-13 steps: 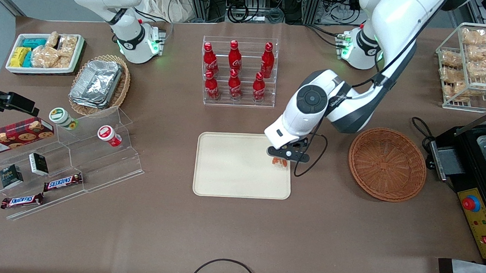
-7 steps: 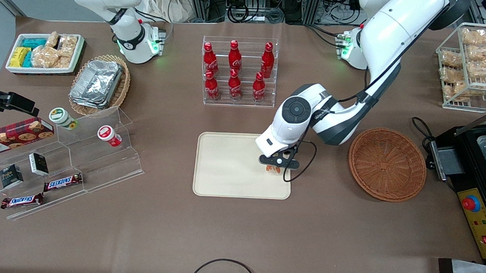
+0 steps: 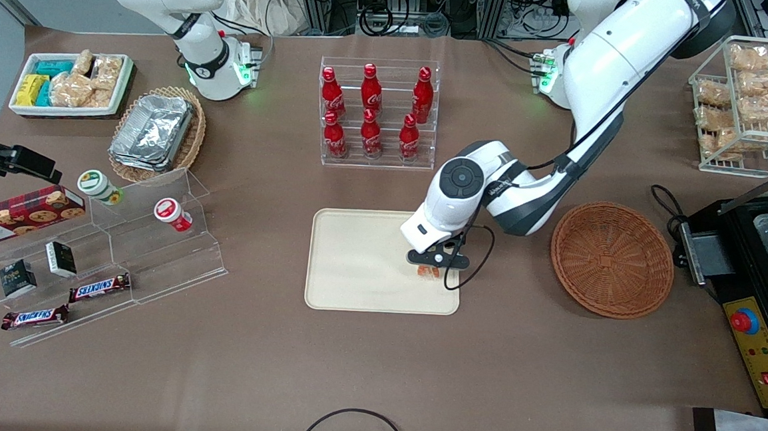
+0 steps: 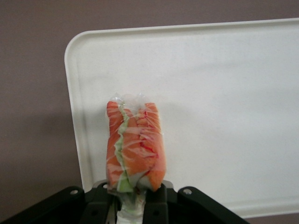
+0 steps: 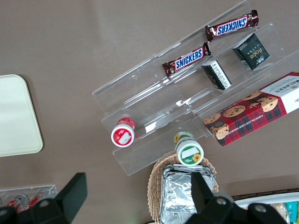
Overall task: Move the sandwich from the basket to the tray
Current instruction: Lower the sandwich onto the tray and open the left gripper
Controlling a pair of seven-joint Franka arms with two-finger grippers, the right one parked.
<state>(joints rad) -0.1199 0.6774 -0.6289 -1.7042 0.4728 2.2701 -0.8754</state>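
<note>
Left arm reaches in from its base at the table edge farthest from the front camera, elbow bent, forearm angled down, wrist tilted toward the camera. Its black two-finger gripper [image 3: 430, 266] hangs low over the flat cream-beige rectangular tray [image 3: 354, 267]. Fingers [image 4: 156, 205] clamped on the plastic-wrapped triangular sandwich with orange-red filling [image 4: 135, 149], which projects past the fingertips.

On your counter [image 3: 347, 373] you have a rack of six cola bottles [image 3: 374, 111], foil containers [image 3: 152, 131] in an oval basket, a snack bin [image 3: 72, 83], Snickers bars [image 3: 99, 287] and a cookie box [image 3: 20, 214].
</note>
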